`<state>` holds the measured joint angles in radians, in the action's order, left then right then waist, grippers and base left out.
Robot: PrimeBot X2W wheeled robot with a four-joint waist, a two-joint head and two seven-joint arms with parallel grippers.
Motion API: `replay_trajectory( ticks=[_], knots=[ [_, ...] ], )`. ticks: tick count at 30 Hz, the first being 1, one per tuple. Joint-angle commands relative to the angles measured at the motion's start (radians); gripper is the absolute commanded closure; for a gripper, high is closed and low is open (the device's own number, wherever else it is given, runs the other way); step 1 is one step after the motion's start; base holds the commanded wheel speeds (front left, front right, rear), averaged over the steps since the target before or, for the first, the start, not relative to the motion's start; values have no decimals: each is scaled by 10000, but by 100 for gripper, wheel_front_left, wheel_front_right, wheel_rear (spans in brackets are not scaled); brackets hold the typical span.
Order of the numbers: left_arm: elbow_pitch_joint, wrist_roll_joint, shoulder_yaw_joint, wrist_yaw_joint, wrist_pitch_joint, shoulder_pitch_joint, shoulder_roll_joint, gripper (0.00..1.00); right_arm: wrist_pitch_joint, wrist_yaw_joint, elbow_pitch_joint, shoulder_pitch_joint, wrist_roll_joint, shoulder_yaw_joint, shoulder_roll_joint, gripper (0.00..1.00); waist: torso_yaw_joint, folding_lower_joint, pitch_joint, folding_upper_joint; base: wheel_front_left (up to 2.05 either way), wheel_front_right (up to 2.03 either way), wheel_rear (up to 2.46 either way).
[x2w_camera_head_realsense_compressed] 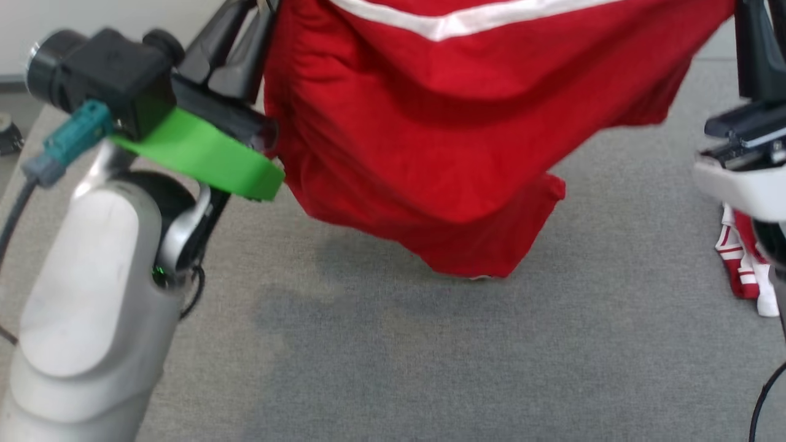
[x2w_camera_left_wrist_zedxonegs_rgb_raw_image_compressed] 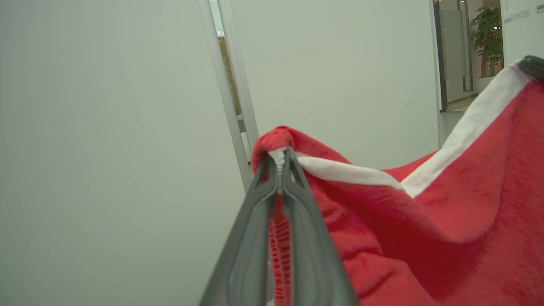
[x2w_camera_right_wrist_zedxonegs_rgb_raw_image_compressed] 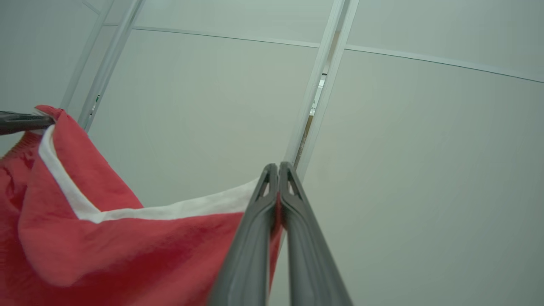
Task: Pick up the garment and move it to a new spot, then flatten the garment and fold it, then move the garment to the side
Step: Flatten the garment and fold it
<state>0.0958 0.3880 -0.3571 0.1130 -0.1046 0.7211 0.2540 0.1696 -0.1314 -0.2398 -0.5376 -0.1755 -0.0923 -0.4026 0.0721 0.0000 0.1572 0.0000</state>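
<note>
The garment [x2w_camera_head_realsense_compressed: 442,141] is red with a white stripe and hangs spread between both grippers above the grey surface. Its lowest corner [x2w_camera_head_realsense_compressed: 473,267] hangs close to that surface. In the left wrist view my left gripper [x2w_camera_left_wrist_zedxonegs_rgb_raw_image_compressed: 279,163] is shut on the garment's [x2w_camera_left_wrist_zedxonegs_rgb_raw_image_compressed: 425,238] white-trimmed edge. In the right wrist view my right gripper [x2w_camera_right_wrist_zedxonegs_rgb_raw_image_compressed: 278,172] is shut on the opposite end of the same garment [x2w_camera_right_wrist_zedxonegs_rgb_raw_image_compressed: 127,255], whose white band sags between the two grips. The left arm's dark fingers [x2w_camera_head_realsense_compressed: 236,49] rise at the top left of the head view, beside the cloth.
A grey carpet-like surface [x2w_camera_head_realsense_compressed: 430,368] spreads below the garment. A second red and white piece of cloth [x2w_camera_head_realsense_compressed: 746,264] lies at the right, partly behind my right arm [x2w_camera_head_realsense_compressed: 746,166]. Pale wall panels [x2w_camera_right_wrist_zedxonegs_rgb_raw_image_compressed: 425,148] stand behind.
</note>
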Motion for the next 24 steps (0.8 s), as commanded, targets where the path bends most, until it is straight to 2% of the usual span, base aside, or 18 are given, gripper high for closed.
replay_trajectory(
  ticks=[1, 8, 11, 14, 19, 24],
  knots=[
    [-242, -14, -29, 40, -20, 494, 178, 100, -60, 18, 215, -499, -121, -127, -126, 100, -138, 0, 924, 0, 0, 0, 0],
    [-2081, -143, -229, 152, 586, 2751, 669, 100, -357, 19, 1879, -3559, -134, -1450, -591, 100, -546, 0, 2773, 0, 0, 0, 0],
    [-3097, -170, -295, 158, 868, 3972, 783, 100, -259, 19, 3061, -5295, -233, -1969, -674, 100, -728, 0, 3568, 0, 0, 0, 0],
    [-4307, -237, -330, 165, 1220, 5340, 821, 100, -6, 21, 4407, -7141, -186, -2961, -737, 100, -933, 0, 4100, 0, 0, 0, 0],
    [-6343, -513, -170, 57, 2302, 7495, 500, 100, 552, 19, 6595, -9697, -288, -3236, -238, 100, -1066, 0, 4669, 0, 0, 0, 0],
    [-7882, -745, -60, -213, 3339, 8982, 172, 100, 908, 19, 7935, -11005, 80, -2887, 312, 100, -1157, 0, 4922, 0, 0, 0, 0]
  ],
)
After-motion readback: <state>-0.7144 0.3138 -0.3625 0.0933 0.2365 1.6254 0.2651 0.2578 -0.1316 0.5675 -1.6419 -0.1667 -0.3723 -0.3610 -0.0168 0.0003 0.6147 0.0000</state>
